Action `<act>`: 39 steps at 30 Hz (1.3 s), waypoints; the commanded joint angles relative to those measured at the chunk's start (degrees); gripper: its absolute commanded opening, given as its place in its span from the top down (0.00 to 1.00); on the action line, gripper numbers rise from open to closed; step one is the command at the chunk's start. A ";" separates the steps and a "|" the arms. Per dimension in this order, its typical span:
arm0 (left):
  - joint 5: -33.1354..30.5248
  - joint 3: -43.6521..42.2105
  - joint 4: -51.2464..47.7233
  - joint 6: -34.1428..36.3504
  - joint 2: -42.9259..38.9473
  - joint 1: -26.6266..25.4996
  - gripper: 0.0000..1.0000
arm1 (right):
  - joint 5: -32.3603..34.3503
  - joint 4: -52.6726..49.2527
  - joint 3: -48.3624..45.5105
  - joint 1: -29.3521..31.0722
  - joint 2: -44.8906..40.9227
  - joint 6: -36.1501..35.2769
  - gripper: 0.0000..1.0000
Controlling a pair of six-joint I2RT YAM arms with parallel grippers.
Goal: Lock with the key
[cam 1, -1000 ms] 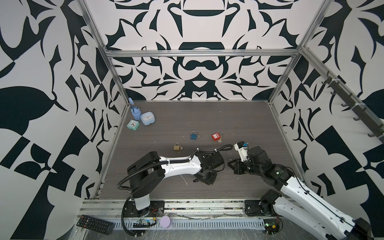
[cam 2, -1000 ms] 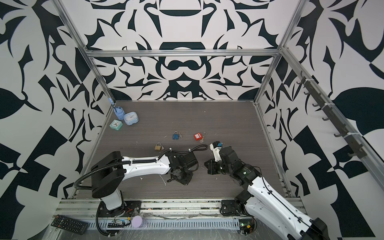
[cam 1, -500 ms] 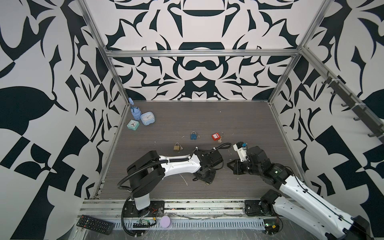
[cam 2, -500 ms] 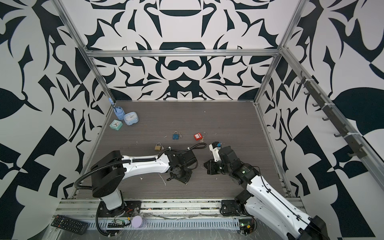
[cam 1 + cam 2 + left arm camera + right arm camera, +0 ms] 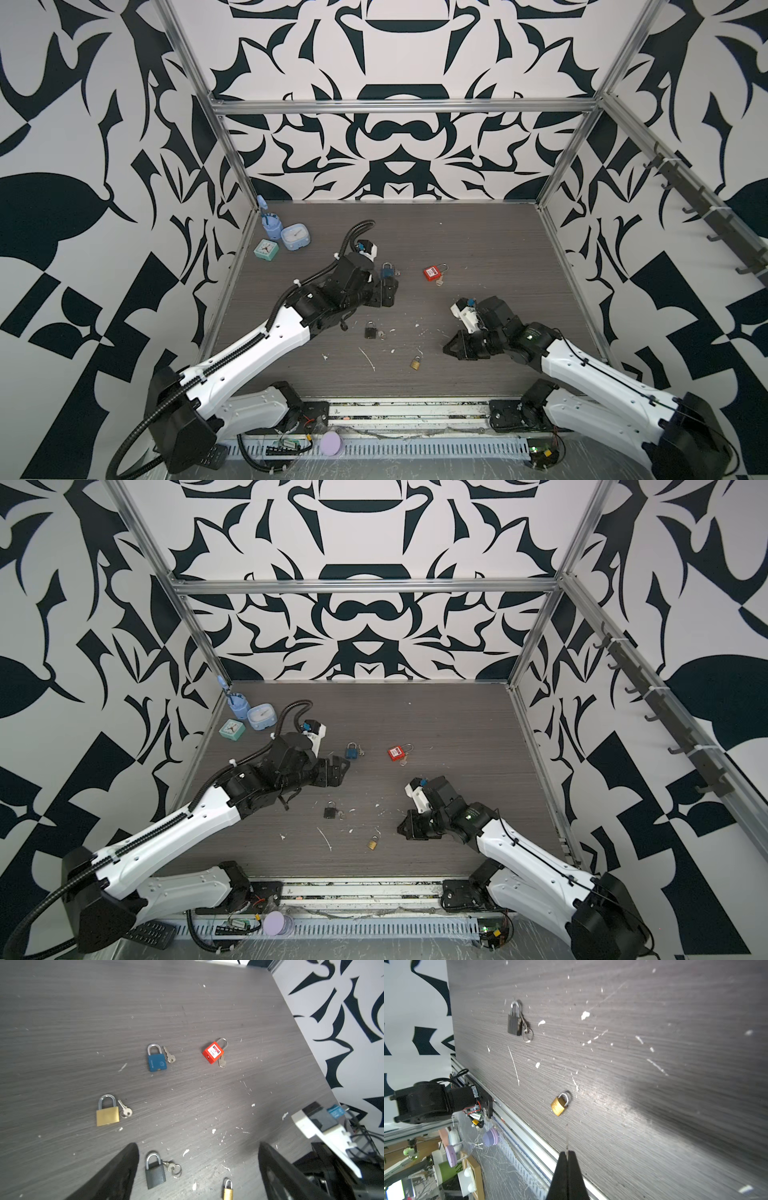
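My right gripper [image 5: 567,1152] is shut on a thin key [image 5: 566,1138], seen edge-on and sticking out past its tips. It hovers low near a small brass padlock [image 5: 559,1105] that lies flat on the table [image 5: 478,249] with its shackle toward the back. In both top views that padlock [image 5: 415,364] [image 5: 372,843] lies just left of the right gripper [image 5: 449,347]. My left gripper [image 5: 197,1145] is open and holds nothing. In a top view the left gripper [image 5: 384,291] sits beside the blue padlock [image 5: 388,271].
A black padlock [image 5: 369,331] with a key ring, a red padlock [image 5: 433,272] and a larger brass padlock [image 5: 107,1114] with a key beside it also lie on the table. Two small clocks [image 5: 295,237] and a blue holder [image 5: 270,222] stand at the back left corner.
My left gripper has opened and its arm has swung from the front middle back toward the blue padlock. The small brass padlock now lies uncovered. The right arm has barely moved.
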 commanded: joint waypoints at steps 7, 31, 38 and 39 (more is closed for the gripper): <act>2.02 -4.03 3.62 0.49 -1.83 3.22 0.07 | -1.32 8.34 0.83 3.65 9.65 3.52 1.00; 5.43 -4.84 3.67 0.93 -2.56 6.65 0.06 | -0.01 12.31 6.07 8.46 25.29 1.82 1.00; 5.58 -4.67 3.41 0.93 -2.72 7.01 0.06 | 0.23 10.93 6.86 8.84 24.92 0.67 0.84; 5.67 -4.67 3.42 0.90 -2.61 7.09 0.06 | 0.40 10.54 6.96 8.97 24.63 0.56 0.82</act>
